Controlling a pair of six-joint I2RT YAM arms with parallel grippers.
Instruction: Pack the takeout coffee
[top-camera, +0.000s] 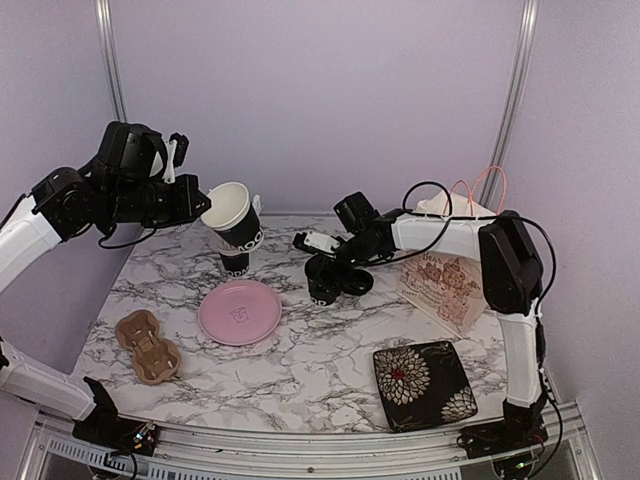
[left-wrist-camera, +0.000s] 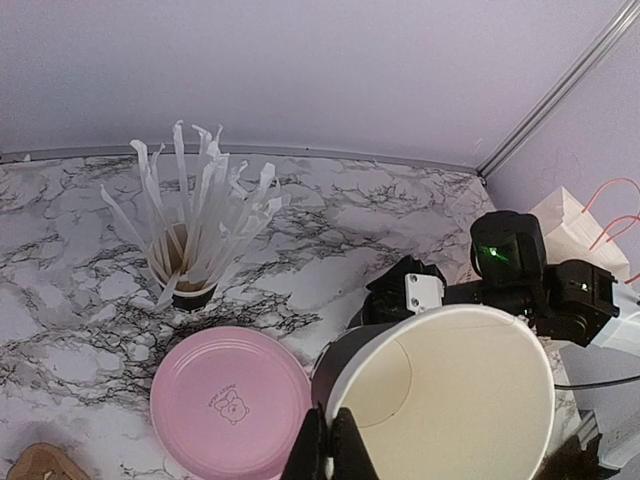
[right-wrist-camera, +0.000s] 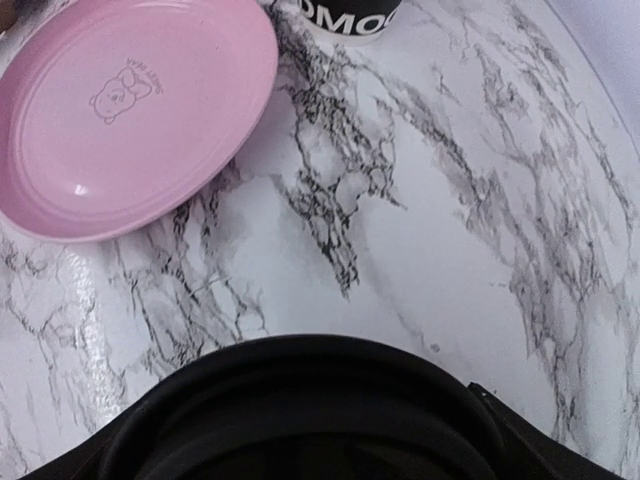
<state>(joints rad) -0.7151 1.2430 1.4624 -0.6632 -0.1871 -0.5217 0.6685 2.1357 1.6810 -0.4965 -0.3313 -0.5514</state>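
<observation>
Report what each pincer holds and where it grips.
Left pincer pinches the lidless paper cup by its rim. Right pincer hovers at a black lid; a grip cannot be told.

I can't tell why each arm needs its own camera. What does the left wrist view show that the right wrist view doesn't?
Only left wrist: an open paper cup, white sticks, a paper bag, the right arm. Only right wrist: a round black lid up close. Both: the pink plate and marble table.

Overhead, two wrist close-ups; plate (top-camera: 240, 312) shared
</observation>
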